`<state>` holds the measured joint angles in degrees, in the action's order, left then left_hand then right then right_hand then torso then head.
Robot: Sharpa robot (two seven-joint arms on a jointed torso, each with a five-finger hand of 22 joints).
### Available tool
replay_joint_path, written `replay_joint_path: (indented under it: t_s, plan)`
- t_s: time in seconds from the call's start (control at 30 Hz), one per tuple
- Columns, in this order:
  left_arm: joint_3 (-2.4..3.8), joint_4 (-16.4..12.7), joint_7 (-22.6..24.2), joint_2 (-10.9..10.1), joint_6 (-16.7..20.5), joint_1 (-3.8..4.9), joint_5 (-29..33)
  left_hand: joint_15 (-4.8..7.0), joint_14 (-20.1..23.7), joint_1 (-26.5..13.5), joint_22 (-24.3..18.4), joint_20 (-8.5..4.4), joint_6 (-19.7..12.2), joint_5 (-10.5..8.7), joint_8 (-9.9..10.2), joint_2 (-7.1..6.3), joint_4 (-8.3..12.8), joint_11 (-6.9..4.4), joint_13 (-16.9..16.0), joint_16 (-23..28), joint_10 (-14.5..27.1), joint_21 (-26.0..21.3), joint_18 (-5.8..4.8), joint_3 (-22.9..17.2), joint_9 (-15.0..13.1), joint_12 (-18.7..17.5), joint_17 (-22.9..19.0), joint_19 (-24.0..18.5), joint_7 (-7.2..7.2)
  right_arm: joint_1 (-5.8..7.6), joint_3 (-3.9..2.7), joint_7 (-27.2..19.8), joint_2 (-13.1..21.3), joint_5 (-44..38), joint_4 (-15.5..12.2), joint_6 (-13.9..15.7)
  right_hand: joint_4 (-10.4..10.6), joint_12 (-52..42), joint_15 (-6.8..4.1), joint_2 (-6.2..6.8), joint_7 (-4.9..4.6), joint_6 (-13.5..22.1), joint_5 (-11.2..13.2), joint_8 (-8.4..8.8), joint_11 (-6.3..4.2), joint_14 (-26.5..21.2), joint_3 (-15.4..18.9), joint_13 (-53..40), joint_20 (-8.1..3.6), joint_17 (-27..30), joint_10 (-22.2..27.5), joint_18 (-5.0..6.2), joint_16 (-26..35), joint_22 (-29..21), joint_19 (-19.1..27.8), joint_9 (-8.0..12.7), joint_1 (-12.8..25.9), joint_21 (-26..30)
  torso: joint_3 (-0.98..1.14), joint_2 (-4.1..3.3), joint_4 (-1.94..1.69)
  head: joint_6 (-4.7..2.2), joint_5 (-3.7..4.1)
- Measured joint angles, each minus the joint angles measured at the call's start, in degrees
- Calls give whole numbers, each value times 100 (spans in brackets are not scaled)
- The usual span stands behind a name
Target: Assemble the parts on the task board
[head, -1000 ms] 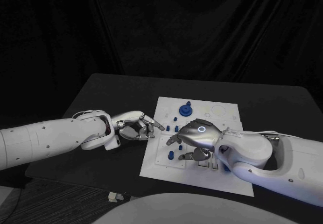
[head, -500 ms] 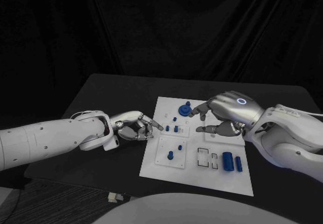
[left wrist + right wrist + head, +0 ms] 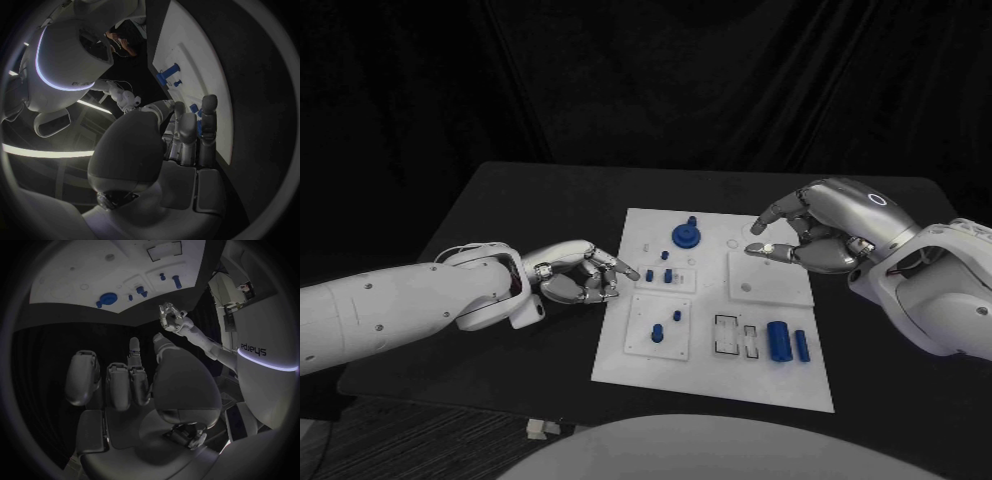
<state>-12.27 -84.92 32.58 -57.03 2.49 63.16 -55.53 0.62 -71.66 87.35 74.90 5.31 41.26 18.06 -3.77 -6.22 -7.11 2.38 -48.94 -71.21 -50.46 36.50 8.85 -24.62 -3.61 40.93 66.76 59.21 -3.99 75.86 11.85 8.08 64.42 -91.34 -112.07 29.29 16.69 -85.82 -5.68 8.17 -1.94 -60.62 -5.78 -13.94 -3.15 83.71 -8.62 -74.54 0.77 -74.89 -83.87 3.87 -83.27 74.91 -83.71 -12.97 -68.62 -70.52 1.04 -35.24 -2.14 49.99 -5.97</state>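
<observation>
Your head camera looks down from high at the task board point(image 3: 718, 372), table stretching toward 12 o'clock. Each wrist camera sits close behind its own hand, facing the same board point(image 3: 187, 35) point(image 3: 75, 275).

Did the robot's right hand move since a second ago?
Yes. The right hand lifted off the near part of the white board and now hovers over its far right corner, holding nothing.

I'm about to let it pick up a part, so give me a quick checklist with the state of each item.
1. Left robot hand holds nothing: ok, fingers curled, beside the board.
2. Right robot hand holds nothing: ok, fingers apart.
3. Right robot hand clear of the parts: ok, above the board's far right.
4. Two cylinders free to grasp: ok, lying uncovered.
5. Round part seated: cannot tell.
</observation>
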Motion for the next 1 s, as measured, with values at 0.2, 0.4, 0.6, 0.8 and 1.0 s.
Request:
replay_joint_path:
  t_s: [0.2, 0.4, 0.6, 0.8, 1.0]
  plan:
    - [0, 6, -1, 8, 5, 0, 0, 0, 0, 0, 0, 0, 0, 0, 0, 0, 0, 1, -1, 0, 0, 0, 0, 0, 0, -15, 0, 0, 0, -20, -1, 592, 168, -36, -34, -328, 53, -399, -21, 327, 122, -710, -67, -512, 44, 20, 77, -41, -5, -6, -18, -255, -646, 0, -4, -494, 1222, -1657, 1, -2, 0, 0, 160]
    - [0, 33, -1, 59, 7, 0, 0, 0, 0, 0, 0, 0, 0, 0, 0, 0, 0, 1, -1, 0, -1, 0, 0, 0, 0, -15, 0, 0, 0, -25, -3, 1410, 206, -207, -102, -1251, 47, -398, -21, 380, 120, -889, -128, -322, 43, 20, 91, -41, -4, -5, -17, -347, -657, 0, -4, -573, 1912, -1927, 3, -1, 3, 0, 279]
    - [0, 28, 0, 77, 9, 0, 0, 0, 0, 0, 0, 0, 0, 0, 0, 0, 0, 1, 8, 0, -1, 0, 0, 0, 0, -15, 0, 0, 0, -26, -2, 2056, 127, -50, -35, -2470, 40, -398, -20, 238, 57, -826, -54, 17, 66, 20, -56, -40, -4, -5, 1, -345, -657, 0, -4, -406, 1963, -1741, 4, -1, 6, 0, 351]
    - [0, -76, 4, 31, 31, 0, 1, 0, 0, 0, 0, 0, 0, 0, 0, 0, 0, 1, 8, 0, -1, 0, 0, 1, 0, -15, 0, 0, 0, -23, -1, 2428, -20, 555, 125, -3348, 21, -398, -20, -78, 26, -797, -54, 273, 83, 20, -219, -40, -4, -4, -14, -346, -657, -1, -4, -270, 1958, -1741, 4, -1, 4, 0, 431]
    - [1, -285, 8, -135, 102, 3, 1, 0, 0, -23, 1, 0, 21, 0, 0, -23, -1, 2, 30, 0, -2, 0, 0, 1, 0, -14, 1, 0, -21, 65, 0, 2615, -230, 1091, 233, -3760, 7, -398, -20, -143, -13, -795, -33, 342, 122, 20, -246, -39, -4, -4, -15, -345, -657, 0, -4, -226, 1961, -1741, 4, -2, 3, 0, 487]
